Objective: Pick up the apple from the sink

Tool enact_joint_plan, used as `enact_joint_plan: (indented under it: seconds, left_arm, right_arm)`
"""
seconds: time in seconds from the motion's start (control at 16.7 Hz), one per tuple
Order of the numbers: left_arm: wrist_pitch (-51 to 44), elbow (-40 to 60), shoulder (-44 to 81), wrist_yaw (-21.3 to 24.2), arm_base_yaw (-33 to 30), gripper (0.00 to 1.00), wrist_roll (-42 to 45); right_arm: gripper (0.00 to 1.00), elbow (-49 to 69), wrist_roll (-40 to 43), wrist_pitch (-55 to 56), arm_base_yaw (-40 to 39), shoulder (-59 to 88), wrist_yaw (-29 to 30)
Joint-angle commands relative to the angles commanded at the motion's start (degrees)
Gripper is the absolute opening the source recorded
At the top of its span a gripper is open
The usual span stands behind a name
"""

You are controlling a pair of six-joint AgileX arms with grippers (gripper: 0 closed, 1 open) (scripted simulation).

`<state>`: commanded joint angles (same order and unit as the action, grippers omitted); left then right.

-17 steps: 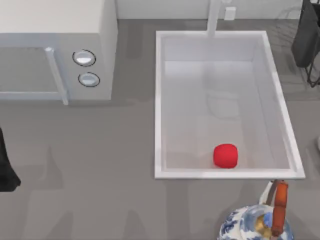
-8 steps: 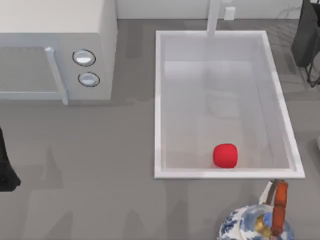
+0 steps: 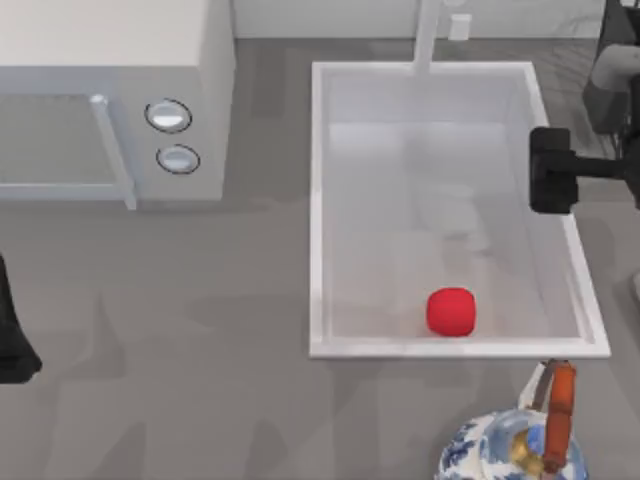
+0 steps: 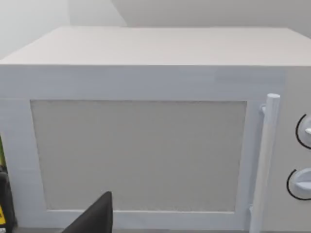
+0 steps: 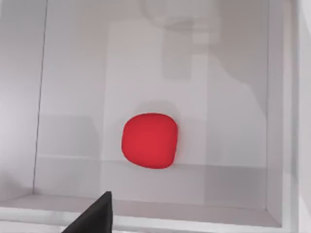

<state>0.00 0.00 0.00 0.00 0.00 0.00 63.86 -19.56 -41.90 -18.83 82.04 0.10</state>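
1. Since the earlier top-view pictures, the right gripper (image 3: 552, 184) has swung in from the table's right edge and now hangs over the right rim of the sink (image 3: 317, 200); the apple (image 3: 451, 311) and the left arm have not shifted.
2. Top view: the apple lies on the basin floor, apart from the right gripper, off toward the near wall and a little to its left. Nothing touches it. The spread of the right gripper's fingers cannot be told here. The left gripper (image 3: 12, 340) sits parked at the table's left edge, far from the sink, with the microwave (image 3: 120, 100) ahead of it. A blue-patterned kettle (image 3: 510, 445) stands outside the basin's near rim.
3. Left wrist view: the microwave door (image 4: 138, 155) fills the scene ahead of the idle left gripper.
4. Right wrist view: the apple (image 5: 149, 140) rests ahead of the gripper, close to the sink wall (image 5: 146, 184). One dark fingertip (image 5: 95, 216) shows, too little to judge the opening.
5. Progress: the approach has begun; descent, grasp and lift all appear left to do.
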Motion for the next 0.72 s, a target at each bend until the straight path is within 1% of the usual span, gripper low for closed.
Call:
enact_joint_plan:
  seconds: [0.18,0.36,0.54,0.72]
  left_arm:
    - [0.00,0.00,0.00,0.00,0.00,1.00,0.00]
    - [0.00,0.00,0.00,0.00,0.00,1.00,0.00]
    - [0.00,0.00,0.00,0.00,0.00,1.00,0.00]
    - [0.00,0.00,0.00,0.00,0.00,1.00,0.00]
  right_arm:
    - [1.00,12.21,-3.71,-7.95,-3.57,16.89,0.02]
    - [1.00,21.75,-6.61,-14.15,-6.36,29.96,0.03]
    - [1.00,27.70,-8.45,-18.10,-8.14,37.78,0.04]
    - [1.00,29.53,-9.02,-19.33,-8.69,40.11,0.04]
